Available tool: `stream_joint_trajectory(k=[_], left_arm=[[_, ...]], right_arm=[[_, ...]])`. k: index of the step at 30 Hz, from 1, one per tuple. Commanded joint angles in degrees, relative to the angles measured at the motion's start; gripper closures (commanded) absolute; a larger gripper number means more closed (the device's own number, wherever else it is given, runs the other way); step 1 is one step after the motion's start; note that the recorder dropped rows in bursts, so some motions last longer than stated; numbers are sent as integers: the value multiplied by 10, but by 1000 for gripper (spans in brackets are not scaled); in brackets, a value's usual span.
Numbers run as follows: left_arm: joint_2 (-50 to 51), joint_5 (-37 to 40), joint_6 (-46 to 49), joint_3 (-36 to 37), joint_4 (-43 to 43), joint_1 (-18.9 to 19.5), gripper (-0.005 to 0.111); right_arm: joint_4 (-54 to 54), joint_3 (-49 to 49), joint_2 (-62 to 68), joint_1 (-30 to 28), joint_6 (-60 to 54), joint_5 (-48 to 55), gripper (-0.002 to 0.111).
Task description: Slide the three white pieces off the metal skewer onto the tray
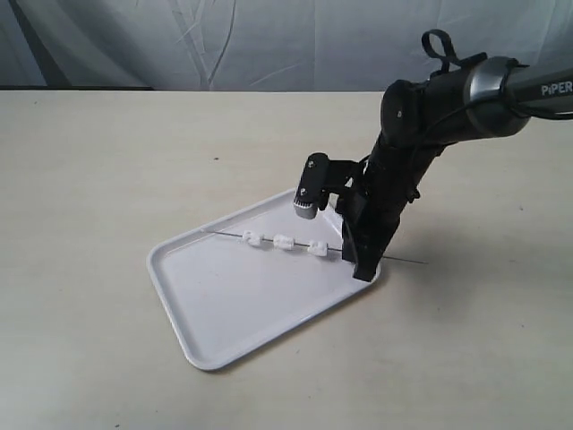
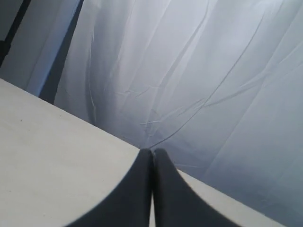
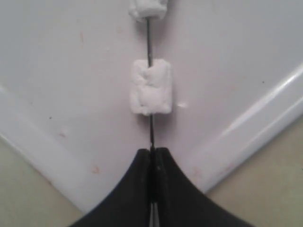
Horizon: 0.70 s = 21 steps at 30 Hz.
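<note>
A glossy white tray lies on the beige table. The thin metal skewer spans its far side, threaded through three white pieces. My right gripper stands at the tray's right corner, shut on the skewer just past the last piece. In the right wrist view the skewer runs from between the closed fingertips into the nearest white piece, with a second piece beyond it over the tray. My left gripper is shut with nothing in it, facing the backdrop.
A pale wrinkled curtain hangs behind the table. The skewer's tail end sticks out past the tray's right corner over bare tabletop. The left arm is outside the exterior view.
</note>
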Motion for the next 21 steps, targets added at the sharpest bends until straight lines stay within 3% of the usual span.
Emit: stream_joint_trajectory(k=[1,7,12,17,21], left_arm=[[-3,-6,-7,2,-52,-2,107],[-3,195,-20,2,-186,-3,107],[-3,239,136,1,-310,-3,107],[-3,297,191,-51,-331,-3,107],[46,431,186,-97,-327,-3,107]], right_arm=[[4,-14,-60,0,45,12,109],[30,-19,-132,0,118,32,109],[42,-19,-174,0,147,73,109],[53,-19,-198,0,160,85,109],[68,-19,-206,0,162,85,109]])
